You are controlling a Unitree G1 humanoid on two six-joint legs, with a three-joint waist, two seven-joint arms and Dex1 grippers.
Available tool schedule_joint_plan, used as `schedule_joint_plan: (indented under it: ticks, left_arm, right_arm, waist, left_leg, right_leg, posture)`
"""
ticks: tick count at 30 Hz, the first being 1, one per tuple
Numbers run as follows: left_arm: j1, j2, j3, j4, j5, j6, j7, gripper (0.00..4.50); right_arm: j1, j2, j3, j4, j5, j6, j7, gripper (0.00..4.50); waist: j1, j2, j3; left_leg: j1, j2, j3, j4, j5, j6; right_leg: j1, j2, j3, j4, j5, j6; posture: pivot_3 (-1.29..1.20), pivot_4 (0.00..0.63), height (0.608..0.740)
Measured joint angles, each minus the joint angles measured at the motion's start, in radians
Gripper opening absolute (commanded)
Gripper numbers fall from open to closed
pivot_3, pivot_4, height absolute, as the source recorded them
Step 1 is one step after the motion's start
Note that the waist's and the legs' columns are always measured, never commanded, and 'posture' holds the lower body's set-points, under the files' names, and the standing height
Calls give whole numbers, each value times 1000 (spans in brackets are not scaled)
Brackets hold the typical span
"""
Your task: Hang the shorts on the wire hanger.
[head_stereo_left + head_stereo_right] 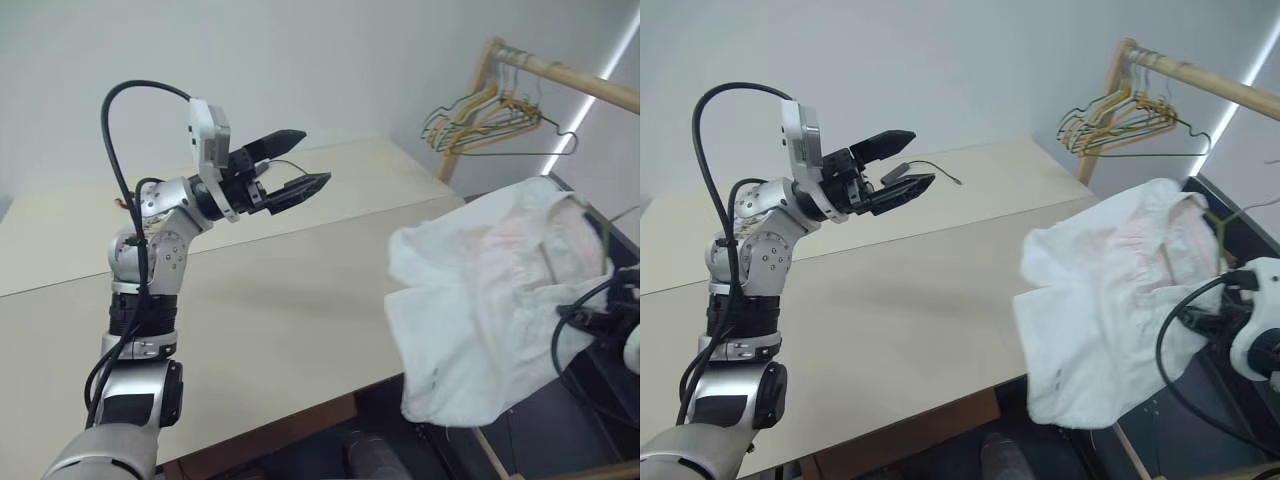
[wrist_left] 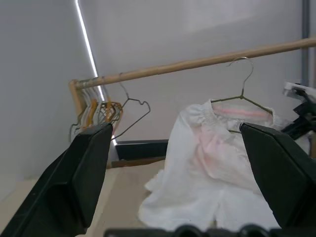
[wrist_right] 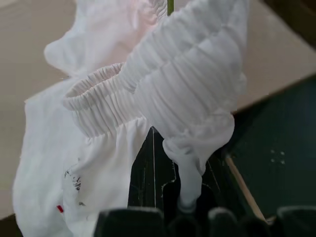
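- Looking down from the head views, the left gripper [image 1: 290, 165] is raised over the table [image 1: 280, 300] with its jaws spread and nothing between them; the shorts [image 1: 480, 300] hang off the table's right edge, at the right arm.
- Past them on the far right, a wooden rail [image 1: 560, 72] carries a bunch of coloured hangers [image 1: 485, 118].
- Seen from the left wrist, the shorts drape on the wire hanger [image 2: 242, 94], whose hook rises toward the rail.
- From the right wrist, the gathered waistband [image 3: 163, 94] bunches close ahead; the right gripper is clenched, though what it pinches I cannot tell.
- Risk, as I judge it: the cloth sits unevenly, so a jolt could slide it off the wire.
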Motion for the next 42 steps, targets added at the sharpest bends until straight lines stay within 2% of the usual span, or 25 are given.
schedule_joint_plan:
  ticks: [7,13,21,25,29,33,38,39,42]
  left_arm:
    - [-13,9,8,-32,-77,60,-19,4469]
    - [9,25,21,-97,-122,113,-10,4469]
    - [56,49,28,-169,-152,126,10,4469]
    - [78,62,29,-204,-155,143,26,4469]
    - [105,80,34,-250,-159,149,47,4500]
    - [114,86,36,-268,-171,157,62,4500]
    - [122,100,50,-284,-186,162,82,4500]
    - [124,102,53,-290,-189,162,88,4500]
    - [131,113,56,-301,-191,162,98,4500]
  right_arm:
    - [-280,-117,-13,286,101,0,-300,0]
    - [-580,-188,16,659,49,0,-528,0]
    - [-767,-225,64,1011,-112,-23,-569,0]
    - [-767,-223,85,1056,-164,-78,-565,0]
    - [-733,-158,108,985,-197,-93,-567,1041]
    - [-711,-91,153,877,-229,-94,-573,2497]
    - [-691,-82,238,725,-312,-183,-613,4308]
    - [-677,-67,268,679,-342,-236,-631,4456]
    - [-604,-27,362,581,-447,-450,-707,4456]
  waist:
    - [-90,2,1]
    - [-120,3,1]
    - [-109,3,2]
    - [-97,3,2]
    - [-86,2,2]
    - [-71,4,4]
    - [-38,6,5]
    - [-34,6,5]
    - [-24,6,5]
  left_leg:
    - [16,-1,1,-4,-2,3]
    - [19,-2,2,-6,-2,4]
    - [20,-6,5,-9,-4,7]
    - [20,-6,5,-9,-4,7]
    - [21,-5,5,-10,-4,7]
    - [21,-6,4,-10,-4,7]
    - [21,-6,4,-11,-4,7]
    - [20,-6,4,-11,-4,7]
    - [18,-6,4,-12,-4,7]
  right_leg:
    - [14,0,8,-3,-1,2]
    - [19,2,14,-11,-1,3]
    - [23,1,21,-18,0,9]
    - [23,2,22,-19,0,10]
    - [23,2,22,-19,0,11]
    - [23,2,22,-18,1,11]
    - [22,3,22,-18,0,11]
    - [22,3,22,-18,0,12]
    - [19,2,22,-19,0,12]
  posture:
    - [-351,0,740]
    - [-329,0,740]
    - [-283,0,740]
    - [-267,0,740]
    - [-243,0,740]
    - [-230,0,740]
    - [-211,0,740]
    - [-211,0,740]
    - [-202,0,740]
